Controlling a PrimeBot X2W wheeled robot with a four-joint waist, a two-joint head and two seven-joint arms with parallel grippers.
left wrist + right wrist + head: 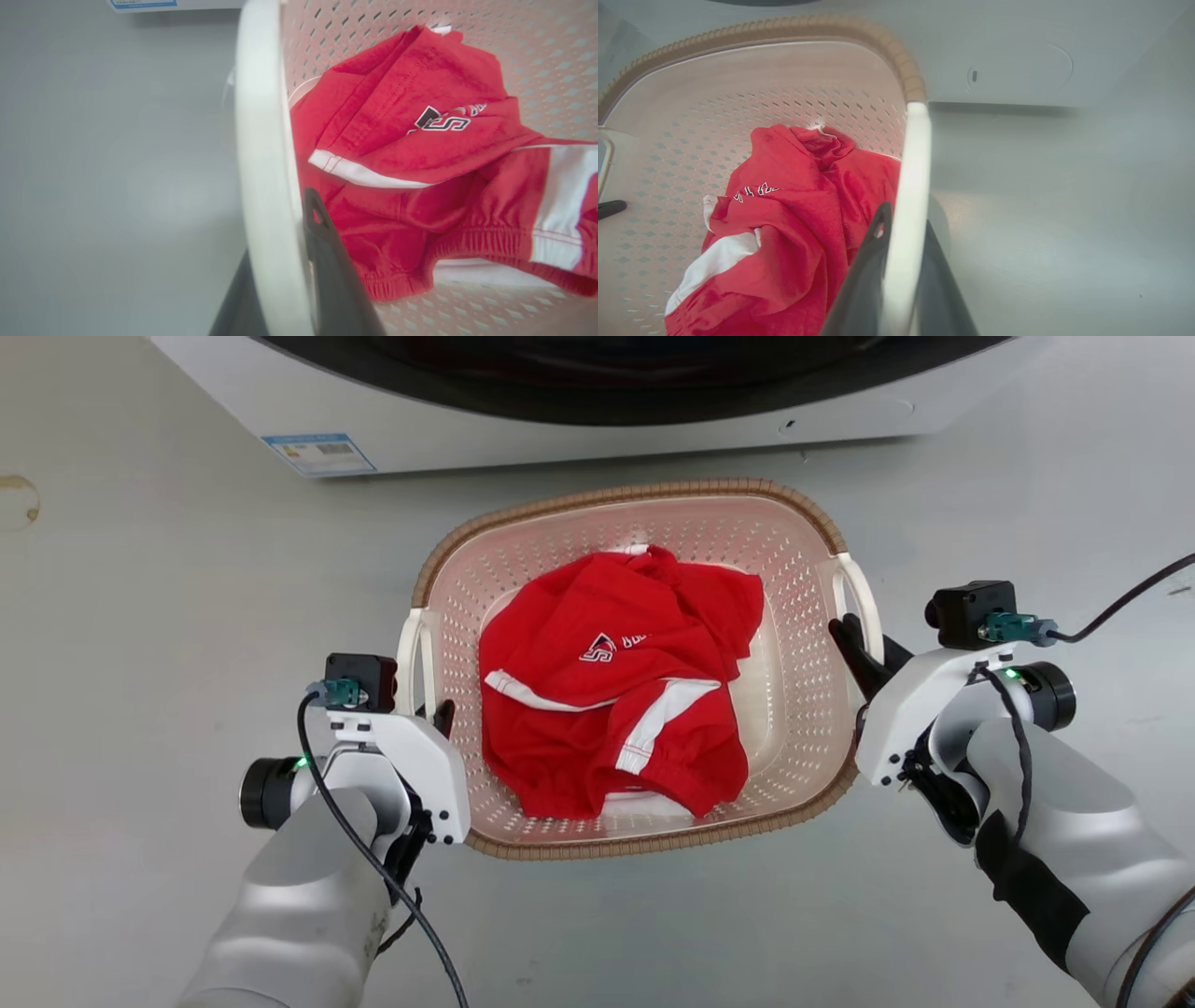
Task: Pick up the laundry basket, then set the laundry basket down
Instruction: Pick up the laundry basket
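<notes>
The laundry basket [635,493], pale pink and perforated with a brown woven-look rim, is held in the middle of the head view, with the grey floor below. A red garment with white stripes [616,681] lies inside it. My left gripper [431,711] is shut on the basket's white left handle [264,154], one dark finger [329,261] inside the basket and the other outside. My right gripper [861,644] is shut on the white right handle [911,177], with a finger [868,261] on the inner side. Whether the basket touches the floor I cannot tell.
A white washing machine [579,429] with a dark door and a blue-edged label [317,453] stands just behind the basket. A brownish stain [19,502] marks the grey floor [187,616] at the far left. Open floor lies on both sides and in front.
</notes>
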